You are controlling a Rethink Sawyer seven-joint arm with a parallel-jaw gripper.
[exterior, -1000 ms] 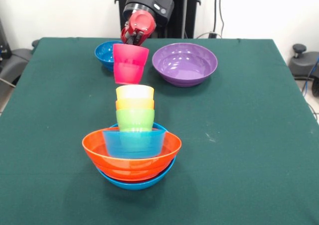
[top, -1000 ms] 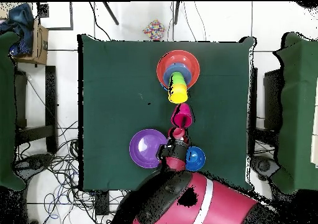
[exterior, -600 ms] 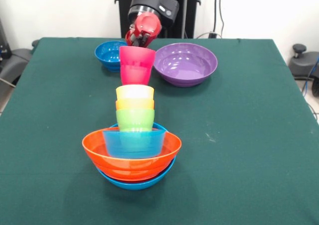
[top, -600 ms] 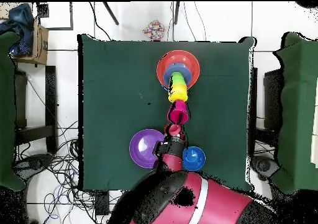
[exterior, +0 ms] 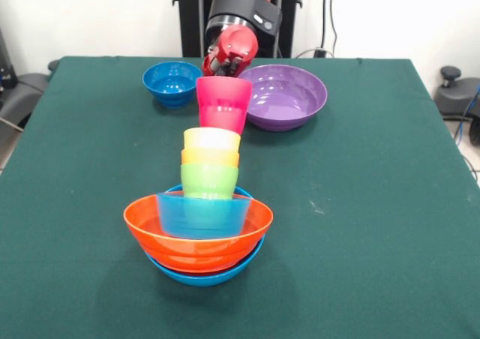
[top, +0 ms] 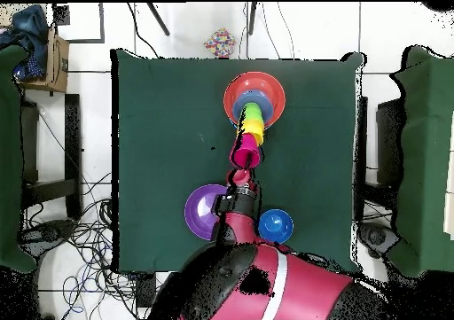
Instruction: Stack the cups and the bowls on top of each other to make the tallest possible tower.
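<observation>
Robotics lab. A counter (top: 160,157) under green cloth stands on a white tiled floor (top: 80,95), with loose cables (top: 84,237) trailing beside it. A red robot arm (exterior: 240,9) on a pedestal works over it. Other green-covered tables flank both sides.

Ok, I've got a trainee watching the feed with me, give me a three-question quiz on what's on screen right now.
1. True or false: the gripper holds the magenta-pink cup by its rim.
2. Multiple choice: which cup tops the tower now? A) light green B) yellow C) orange
3. Which two bowls stand apart from the tower?

Key
1. True; the cup hangs above the tower's cups, not yet nested.
2. B, the yellow cup, over the orange cup and the light green cup.
3. The small dark-blue bowl and the large purple bowl, both at the far side.
</observation>
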